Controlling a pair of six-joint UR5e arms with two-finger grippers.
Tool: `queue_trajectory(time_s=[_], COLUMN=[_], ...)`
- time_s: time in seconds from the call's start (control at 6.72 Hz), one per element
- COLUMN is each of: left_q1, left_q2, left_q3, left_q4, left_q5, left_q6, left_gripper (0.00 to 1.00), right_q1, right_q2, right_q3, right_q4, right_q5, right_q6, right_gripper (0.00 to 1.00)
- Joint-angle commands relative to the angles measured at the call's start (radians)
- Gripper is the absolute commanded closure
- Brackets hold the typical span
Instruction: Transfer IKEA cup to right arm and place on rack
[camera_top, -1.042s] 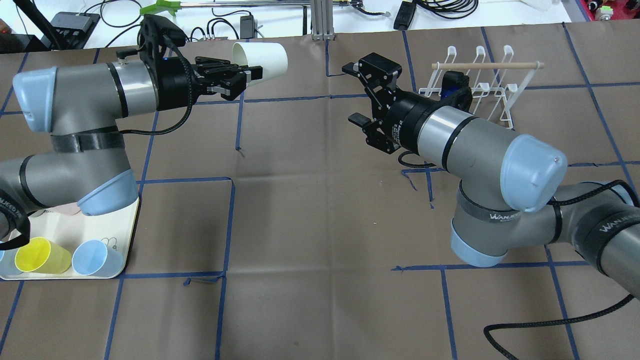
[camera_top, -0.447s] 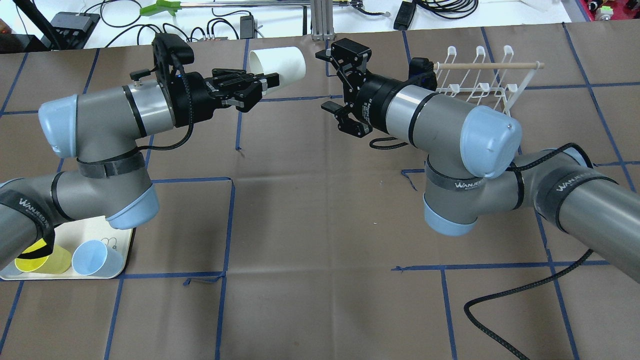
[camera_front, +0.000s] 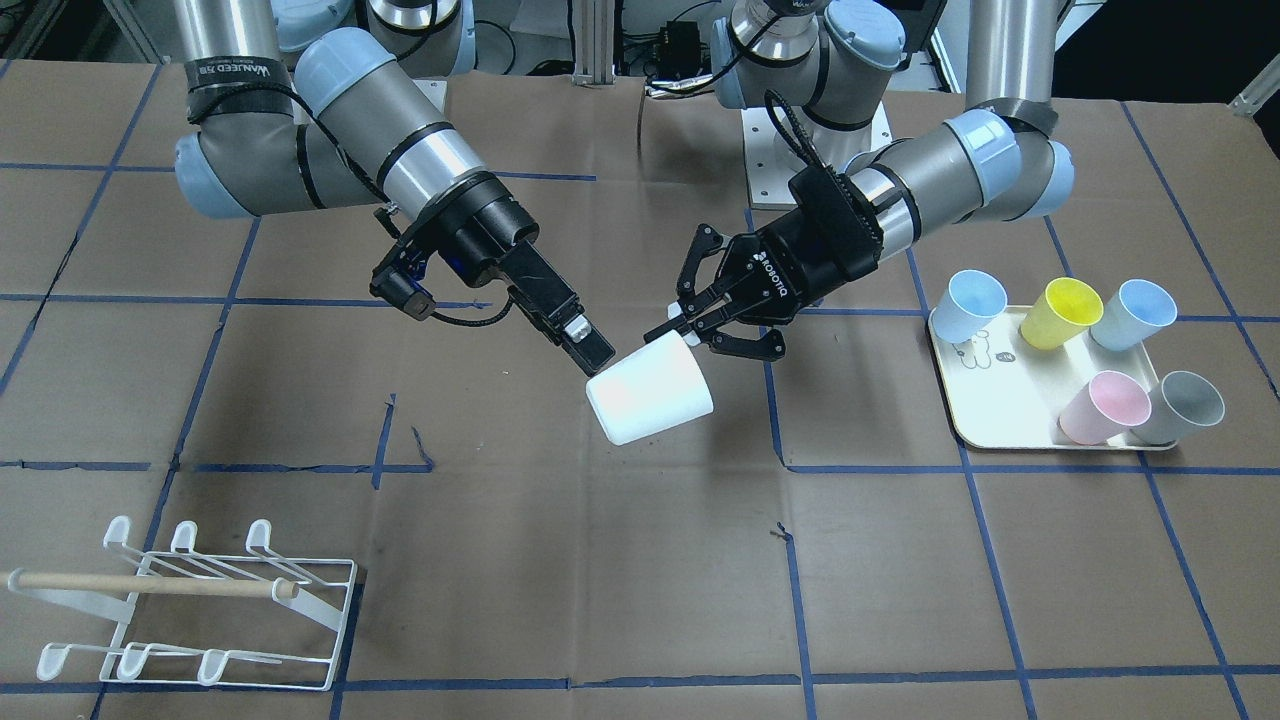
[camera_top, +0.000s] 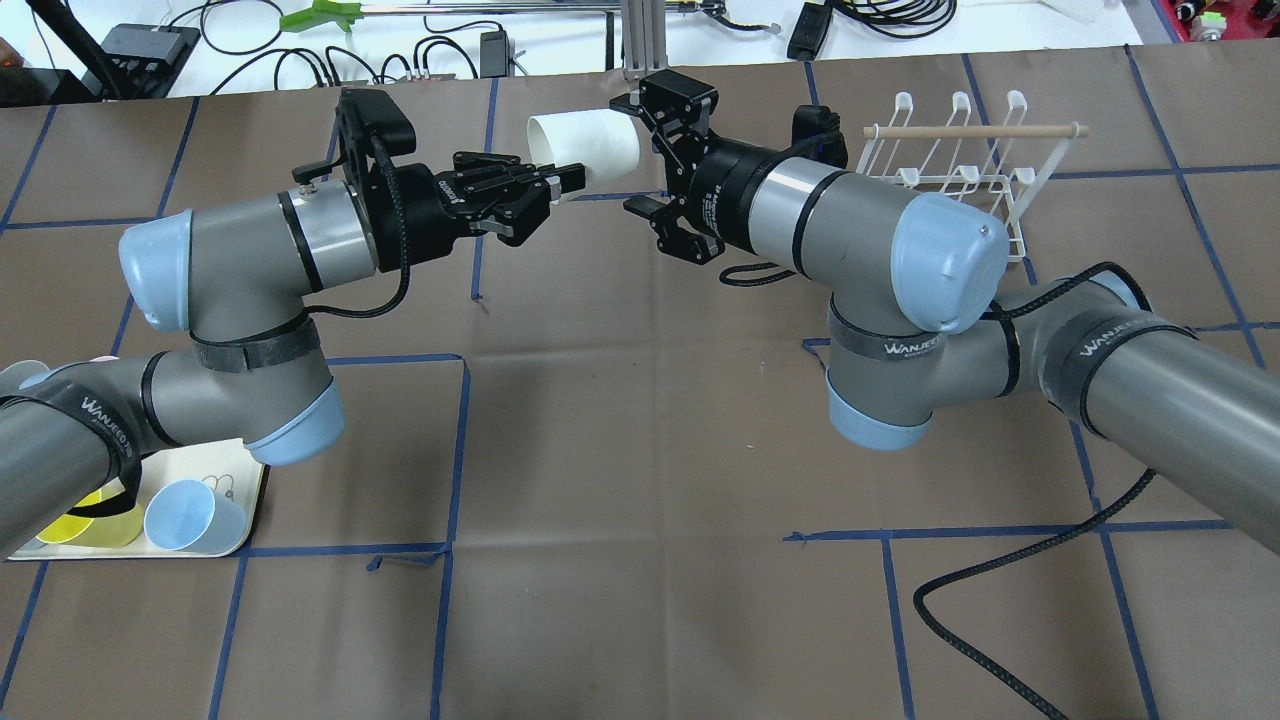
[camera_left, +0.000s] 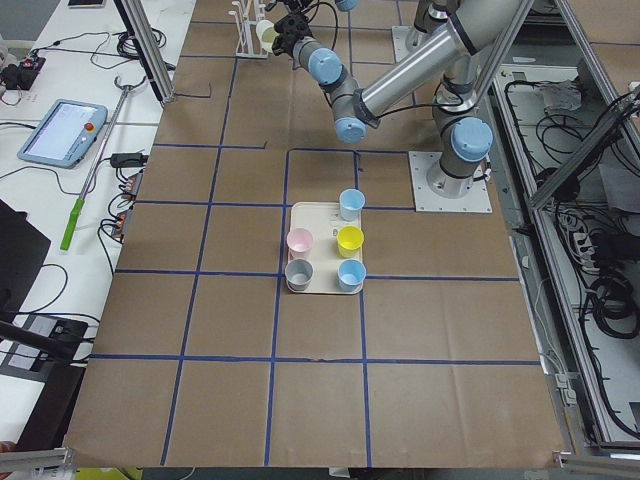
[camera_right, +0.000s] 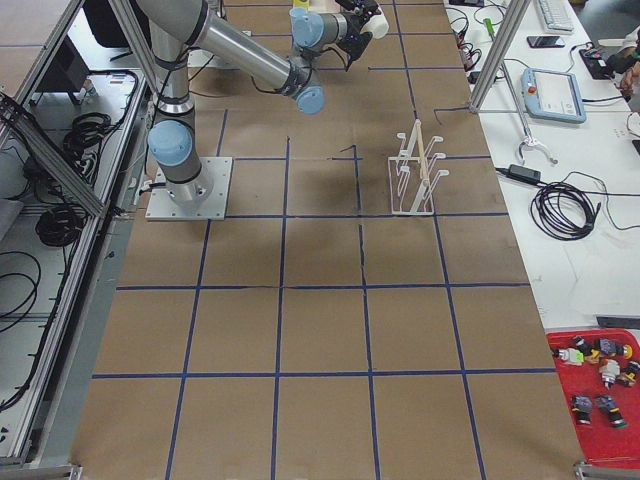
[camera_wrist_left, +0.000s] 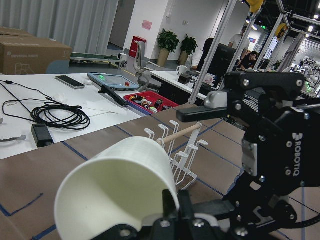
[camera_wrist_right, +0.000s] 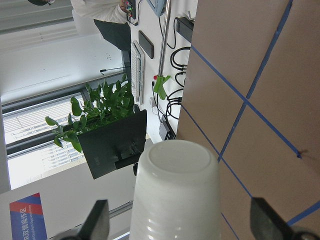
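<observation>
**A:** Where have you got the cup right now?

**B:** The white cup (camera_top: 590, 150) is in the air, lying on its side, over the middle of the far edge of the table (camera_top: 640, 450). My left gripper (camera_top: 565, 178) is clamped on its rim, one finger inside the mouth and one outside. The base points at the right arm (camera_top: 860, 225).

**A:** And the right claw?

**B:** The right gripper (camera_top: 638, 155) is spread wide, its jaws straddling the base end. My right wrist feed shows a clear gap on each side, so it isn't touching the cup.

**A:** What worries you?

**B:** Three things. The cup tapers toward the base, and only the narrow end is between the jaws. If I close there, I judge it could squirt forward out of the pinch. Second, if the left lets go before the right has truly bitten, the cup drops to the table and rolls. Third, pushing the right in deeper for a better hold brings its fingertips close to the left's. A bump there would twist the cup in that rim pinch.

**A:** And the rack?

**B:** The rack (camera_top: 960, 165) stands along the same far edge, toward the right end, near the right wrist. A careless swing could clip its wooden dowel (camera_top: 975, 130).
</observation>
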Motion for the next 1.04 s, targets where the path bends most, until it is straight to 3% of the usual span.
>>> queue_trajectory(time_s=[0.0,0.89], left_q1=[-0.005,-0.005], left_q2=[-0.002,0.0], left_q3=[-0.002,0.001], left_q4=[0.003,0.003], left_q5=[0.0,0.001], left_q6=[-0.002,-0.014], left_gripper=[0.97,0.97], right_q1=[0.002,0.036], right_q2=[0.041,0.078], right_q3=[-0.03,-0.038], right_q4=[-0.002,0.001], right_q5=[0.007,0.001], right_q6=[0.0,-0.001], right_gripper=[0.01,0.01])
